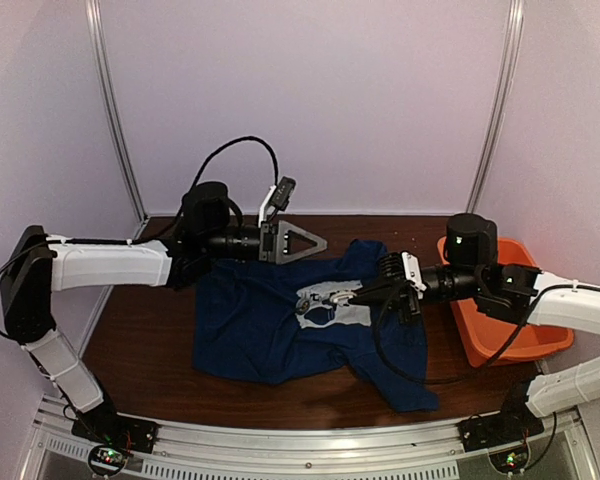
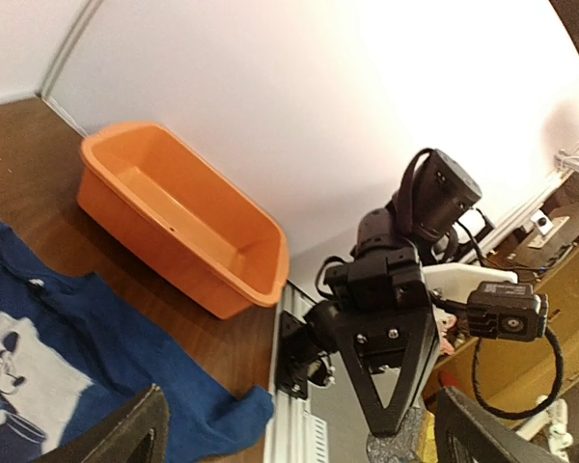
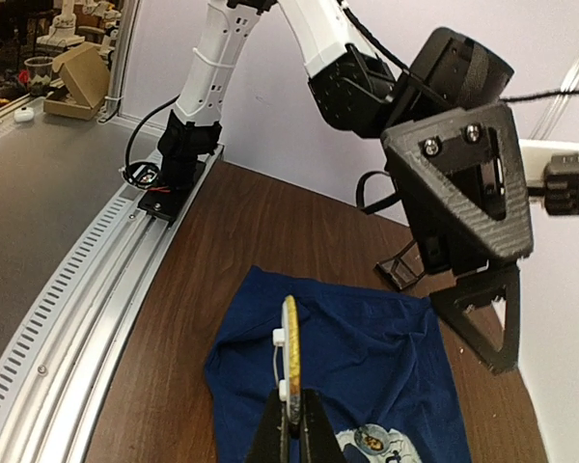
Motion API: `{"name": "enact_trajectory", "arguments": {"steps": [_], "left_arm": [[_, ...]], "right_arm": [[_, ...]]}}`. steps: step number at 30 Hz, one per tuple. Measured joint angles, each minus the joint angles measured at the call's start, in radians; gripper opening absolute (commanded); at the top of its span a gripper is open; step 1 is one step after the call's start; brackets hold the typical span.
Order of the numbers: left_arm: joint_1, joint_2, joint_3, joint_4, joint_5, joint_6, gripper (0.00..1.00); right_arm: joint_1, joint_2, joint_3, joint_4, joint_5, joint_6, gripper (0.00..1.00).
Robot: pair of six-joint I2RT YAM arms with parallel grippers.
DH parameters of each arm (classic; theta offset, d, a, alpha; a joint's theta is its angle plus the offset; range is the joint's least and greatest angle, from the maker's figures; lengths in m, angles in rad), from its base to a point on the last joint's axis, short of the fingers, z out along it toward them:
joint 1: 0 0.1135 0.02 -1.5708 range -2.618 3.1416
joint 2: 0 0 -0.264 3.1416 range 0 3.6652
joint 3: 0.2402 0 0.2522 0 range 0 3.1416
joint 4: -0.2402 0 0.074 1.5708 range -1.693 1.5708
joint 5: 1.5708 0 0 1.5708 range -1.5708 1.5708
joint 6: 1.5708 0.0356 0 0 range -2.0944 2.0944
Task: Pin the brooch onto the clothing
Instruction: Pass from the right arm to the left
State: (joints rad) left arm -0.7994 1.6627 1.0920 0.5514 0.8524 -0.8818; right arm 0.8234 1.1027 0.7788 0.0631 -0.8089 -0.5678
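My right gripper (image 3: pixel 291 400) is shut on the brooch (image 3: pixel 289 359), which stands edge-on with a yellowish rim and a white pin clasp on its left side. It hangs above the navy T-shirt (image 3: pixel 376 357), near the white print (image 3: pixel 386 449). The left wrist view shows the brooch's grey speckled face (image 2: pixel 396 444) at the tip of that gripper. From above, the right gripper (image 1: pixel 358 293) sits over the print (image 1: pixel 325 305) on the shirt (image 1: pixel 250 320). My left gripper (image 1: pixel 298 242) hovers by the shirt's far edge. It is open, its fingers (image 2: pixel 125 434) wide apart with nothing between them.
An orange plastic tub (image 1: pixel 500 335) stands at the right of the table, beside the right arm. Bare wood lies beyond the shirt, under the left gripper. A metal rail (image 1: pixel 300 455) runs along the near edge.
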Motion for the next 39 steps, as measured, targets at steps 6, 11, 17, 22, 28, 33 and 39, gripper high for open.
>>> {"name": "enact_trajectory", "arguments": {"steps": [6, 11, 17, 22, 28, 33, 39], "left_arm": [[0.069, -0.086, 0.037, -0.259, -0.135, 0.187, 0.98], [0.085, -0.116, 0.132, -0.532, -0.289, 0.381, 0.98], [0.084, -0.141, 0.184, -0.722, -0.369, 0.539, 0.98], [0.084, -0.135, 0.193, -0.794, -0.327, 0.626, 0.97], [0.075, -0.098, 0.219, -0.822, -0.224, 0.694, 0.97], [0.018, -0.032, 0.316, -0.861, -0.173, 0.753, 0.9], [-0.076, 0.044, 0.368, -0.897, -0.111, 0.808, 0.69]], "right_arm": [[0.0, 0.003, -0.006, -0.01, 0.055, 0.163, 0.0], [0.0, 0.008, -0.018, -0.026, 0.086, 0.33, 0.0], [0.0, -0.01, -0.019, -0.107, 0.117, 0.496, 0.0], [0.0, -0.06, -0.023, -0.13, 0.127, 0.603, 0.0], [0.0, -0.06, -0.021, -0.182, 0.128, 0.647, 0.0], [0.0, -0.035, -0.016, -0.235, 0.137, 0.647, 0.0], [0.0, -0.018, -0.015, -0.248, 0.141, 0.65, 0.0]]}}
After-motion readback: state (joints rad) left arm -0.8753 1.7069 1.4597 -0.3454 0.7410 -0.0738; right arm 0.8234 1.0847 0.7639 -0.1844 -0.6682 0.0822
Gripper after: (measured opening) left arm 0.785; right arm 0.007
